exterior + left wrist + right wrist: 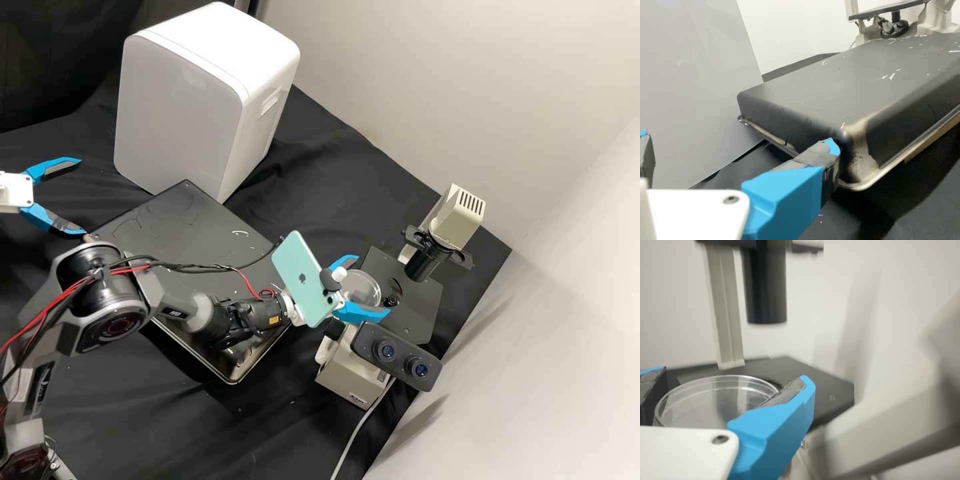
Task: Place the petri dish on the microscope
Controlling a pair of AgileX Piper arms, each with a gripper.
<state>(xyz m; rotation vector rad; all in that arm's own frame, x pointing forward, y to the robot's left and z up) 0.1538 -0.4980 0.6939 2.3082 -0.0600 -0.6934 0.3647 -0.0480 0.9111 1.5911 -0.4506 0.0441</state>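
Note:
A clear round petri dish sits between the two blue fingers of my right gripper, which is shut on it over the microscope's black stage. In the right wrist view the petri dish is level just above the stage, and the dark condenser tube hangs behind it. The microscope's eyepieces face the bench's front; its pale lamp head is at the back. My left gripper stands open at the far left edge, holding nothing, beside the tray.
A white box-shaped appliance stands at the back left. A dark upturned tray lies under the right arm. A pale wall runs close beside the microscope. A grey cable trails off its base toward the front.

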